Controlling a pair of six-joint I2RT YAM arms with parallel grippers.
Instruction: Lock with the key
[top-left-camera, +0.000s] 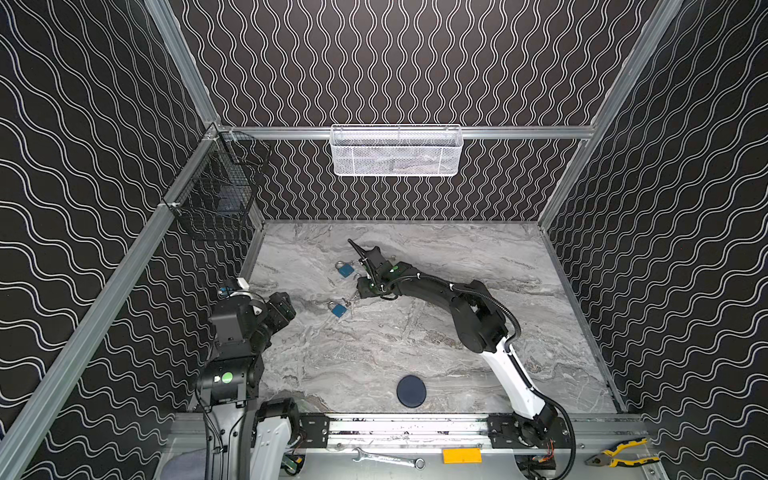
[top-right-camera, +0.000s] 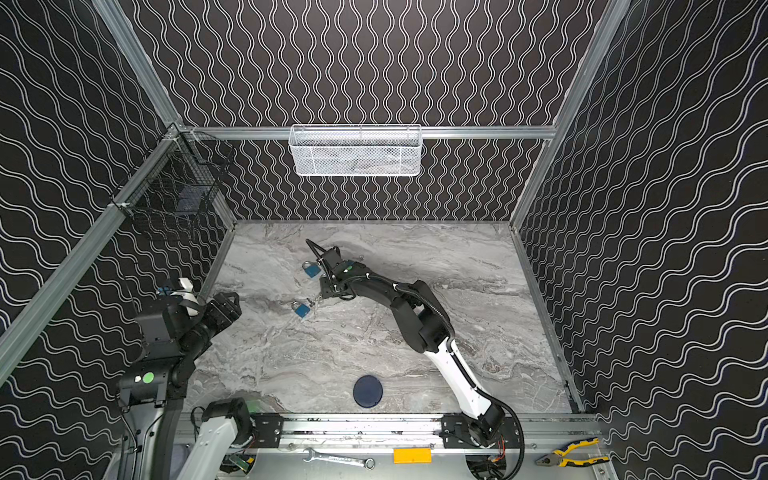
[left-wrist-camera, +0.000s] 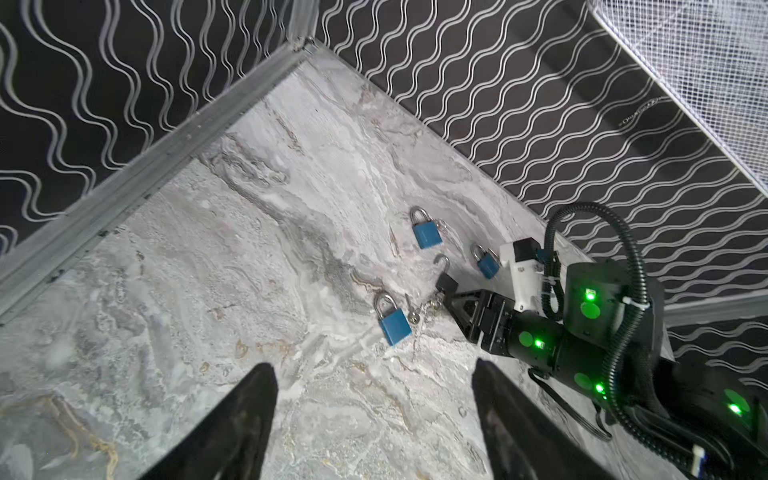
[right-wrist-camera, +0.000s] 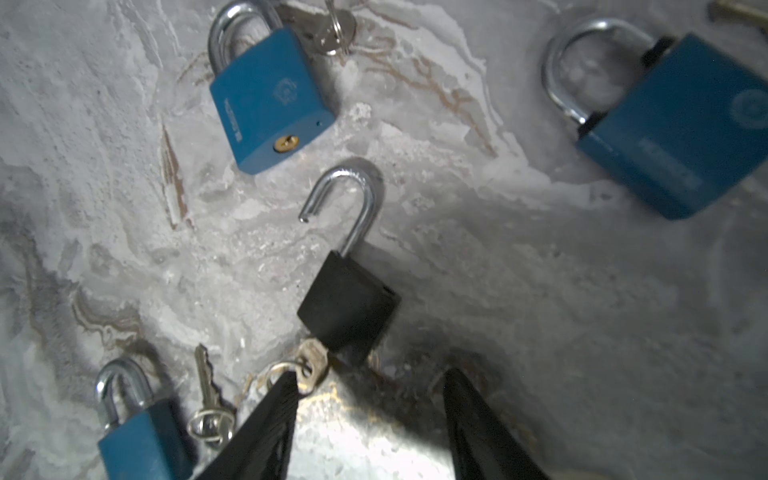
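A black padlock (right-wrist-camera: 348, 305) lies on the marble table (right-wrist-camera: 540, 332) with its silver shackle (right-wrist-camera: 353, 199) swung open. A key (right-wrist-camera: 313, 361) on a ring sticks into its underside. My right gripper (right-wrist-camera: 370, 380) stands open just behind the lock, and one of its fingers (right-wrist-camera: 282, 399) is near the key's ring. In the left wrist view the black padlock (left-wrist-camera: 446, 284) sits at the tip of the right arm. My left gripper (left-wrist-camera: 374, 374) is open over bare marble, well short of the locks.
Three shut blue padlocks (right-wrist-camera: 268, 99) (right-wrist-camera: 681, 124) (right-wrist-camera: 141, 440) lie around the black one, with a loose key (right-wrist-camera: 205, 382) beside the nearest. Both top views show a dark disc (top-left-camera: 411, 390), a white mesh basket (top-left-camera: 395, 150) and a black wire basket (top-left-camera: 216, 187).
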